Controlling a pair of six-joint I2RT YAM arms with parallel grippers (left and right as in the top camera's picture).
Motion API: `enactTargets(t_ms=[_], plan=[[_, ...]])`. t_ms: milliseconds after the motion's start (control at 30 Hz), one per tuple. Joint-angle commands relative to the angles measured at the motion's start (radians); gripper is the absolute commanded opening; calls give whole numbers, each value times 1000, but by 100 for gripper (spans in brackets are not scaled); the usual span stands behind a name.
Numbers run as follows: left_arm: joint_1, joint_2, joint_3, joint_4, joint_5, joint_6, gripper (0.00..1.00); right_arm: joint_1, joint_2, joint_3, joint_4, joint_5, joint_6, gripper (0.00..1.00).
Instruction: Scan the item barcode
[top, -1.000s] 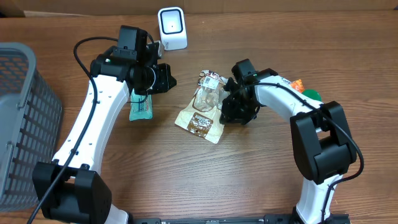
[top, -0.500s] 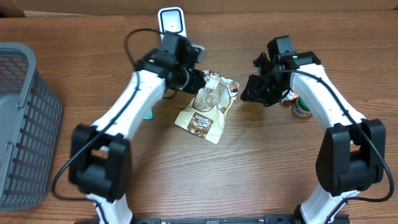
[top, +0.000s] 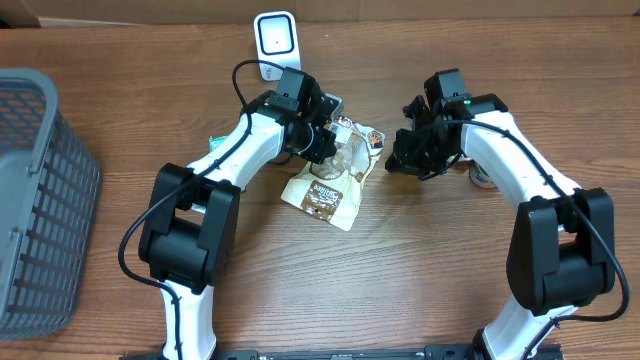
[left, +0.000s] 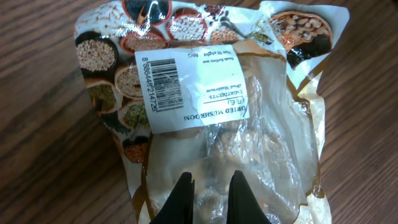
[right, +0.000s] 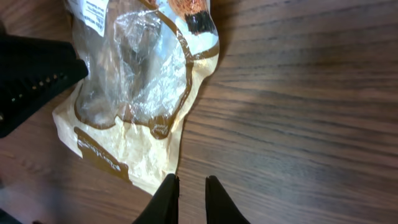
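A brown-grained wooden desk (top: 420, 290) carries a flat pouch of dried mushrooms, tan paper with a clear plastic window (top: 322, 192), lying near the middle, slightly toward the far edge, with its printed top end pointing to the far edge. In the left wrist view the pouch (left: 261, 143) lies face up. Its white paper label (left: 199, 93) shows a black barcode (left: 163, 84) at one end and the words "dried mushroom", and it sits just below the band of bean and grain pictures. The left gripper (top: 326, 146) is over the upper part of the pouch. Its two black fingers (left: 184, 198) are drawn close together with only a narrow slot between them, and their tips are over the clear window. Whether they pinch the film cannot be told. The right gripper (top: 402, 160) hangs just beside the pouch's right edge. In its own view (right: 188, 182) the jaws are nearly together with nothing between them, above bare wood next to the pouch's tan lower corner (right: 134, 155). A white, upright barcode scanner with a dark window (top: 276, 38) stands at the far edge, behind the left arm and apart from the pouch. A grey plastic mesh basket (top: 40, 200) sits at the left edge. A sliver of a teal packet (top: 214, 143) shows beside the left arm.
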Motion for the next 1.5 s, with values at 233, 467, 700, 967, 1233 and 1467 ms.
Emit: enactTargets(t_ms=[233,467,700,967,1233,1467], plan=[[9,108,-4,-57,-76,-213,4,5,-14,-108,117,-60,35,12],[21,110,-4,-235,-53,-347,4,5,-12,-108,169,-60,78,13],[21,110,-4,-335,40,-343,4,5,95,-108,236,-112,32,14],[64,58,169,-441,163,-153,4,3,136,-108,244,-192,-61,22],[72,52,273,-447,184,24,4,3,136,-108,236,-192,-61,22],[71,157,231,-445,201,28,4,5,136,-108,206,-192,-61,22]])
